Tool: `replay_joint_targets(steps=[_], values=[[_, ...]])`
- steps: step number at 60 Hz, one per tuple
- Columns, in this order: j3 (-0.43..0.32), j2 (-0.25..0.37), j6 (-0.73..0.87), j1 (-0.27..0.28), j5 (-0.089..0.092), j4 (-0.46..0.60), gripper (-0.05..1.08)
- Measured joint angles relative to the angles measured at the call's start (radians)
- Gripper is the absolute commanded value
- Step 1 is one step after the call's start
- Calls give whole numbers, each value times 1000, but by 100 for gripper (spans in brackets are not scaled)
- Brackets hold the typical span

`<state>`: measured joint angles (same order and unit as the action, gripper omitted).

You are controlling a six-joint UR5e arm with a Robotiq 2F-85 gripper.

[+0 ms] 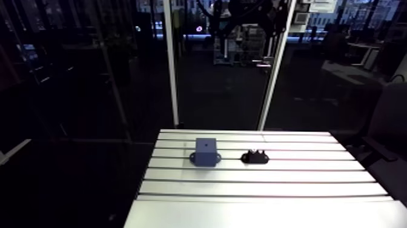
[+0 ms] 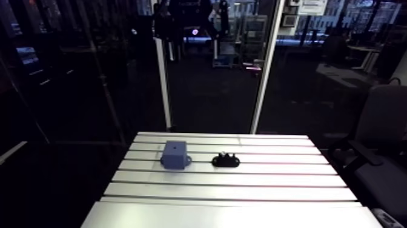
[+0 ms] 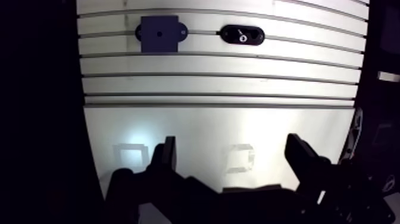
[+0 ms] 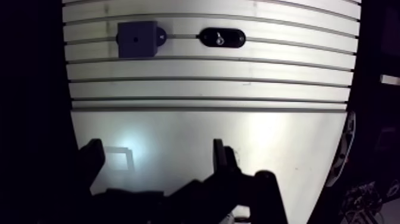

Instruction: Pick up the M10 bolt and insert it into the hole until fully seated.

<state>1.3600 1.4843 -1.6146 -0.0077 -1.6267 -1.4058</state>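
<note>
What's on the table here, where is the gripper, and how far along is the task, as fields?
table: slotted aluminium
block: blue, hole in its top, beside holder, not touching
holder: black, bolt sitting in it
gripper: open, empty, far short of both
progress: bolt not yet picked up

The M10 bolt (image 3: 243, 37) shows only as a small bright glint at the middle of a black oval holder (image 3: 231, 33). Near it but apart, a dark blue block (image 3: 149, 43) with side ears sits flat on the table (image 3: 220, 119). A small round hole (image 3: 159, 34) is centred on the block's top.
</note>
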Motion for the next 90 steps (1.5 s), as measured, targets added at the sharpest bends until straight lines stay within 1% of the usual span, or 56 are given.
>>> replay_joint_targets(steps=[17, 41, 69, 77, 90], values=[[-39, -36, -16, 6, 13, -33, 1], [-51, -49, -21, 8, 17, -43, 1], [-43, -57, -44, 8, 14, -51, 1], [-33, -59, -61, 3, 12, -77, 1], [5, -60, -91, -19, 10, -139, 1]])
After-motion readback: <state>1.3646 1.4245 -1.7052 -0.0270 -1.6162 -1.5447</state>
